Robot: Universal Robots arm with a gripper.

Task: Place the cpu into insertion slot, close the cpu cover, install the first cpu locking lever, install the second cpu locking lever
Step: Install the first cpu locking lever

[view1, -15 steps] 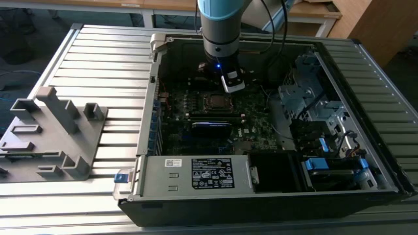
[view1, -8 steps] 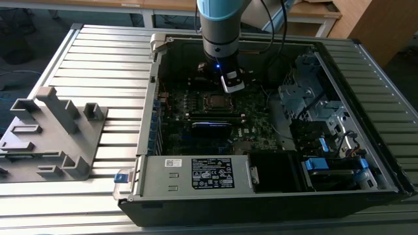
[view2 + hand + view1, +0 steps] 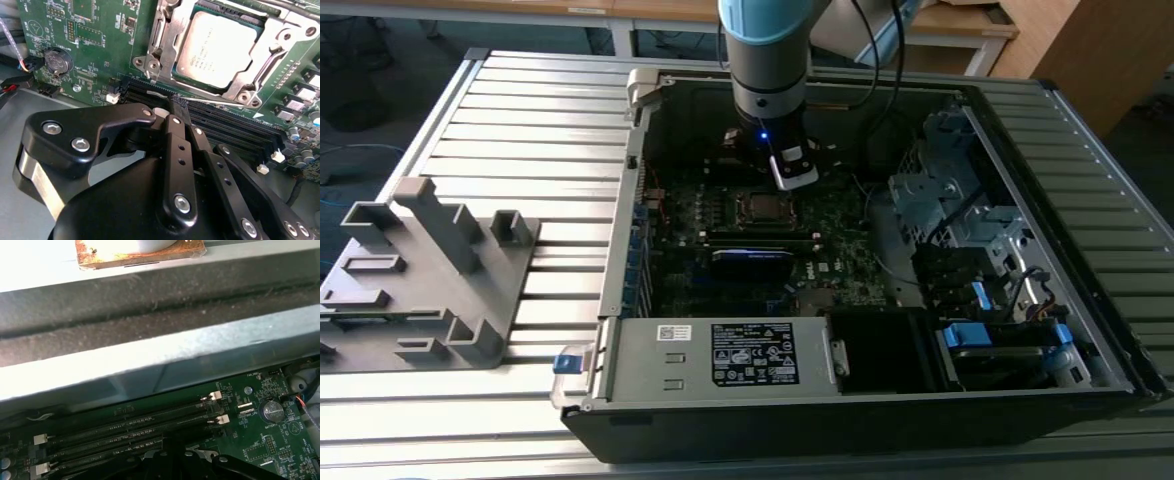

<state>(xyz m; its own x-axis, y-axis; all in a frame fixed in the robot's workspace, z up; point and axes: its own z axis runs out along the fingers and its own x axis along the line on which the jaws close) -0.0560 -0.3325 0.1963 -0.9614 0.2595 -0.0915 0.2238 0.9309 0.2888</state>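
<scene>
Hovering end effector (image 3: 176, 107), fingers pressed together, empty | memory slots (image 3: 225, 125) beneath | cpu (image 3: 217, 47) seated beside

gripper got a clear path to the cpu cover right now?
Probably yes. The gripper hangs just beside the cpu cover, which lies closed over the cpu; only a locking lever lies between them.

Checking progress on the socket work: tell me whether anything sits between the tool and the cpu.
Only a locking lever does. In the second wrist view the cpu lies in the slot with the cover down around it. The tool points at the memory slots beside the socket, with a metal locking lever between.
</scene>
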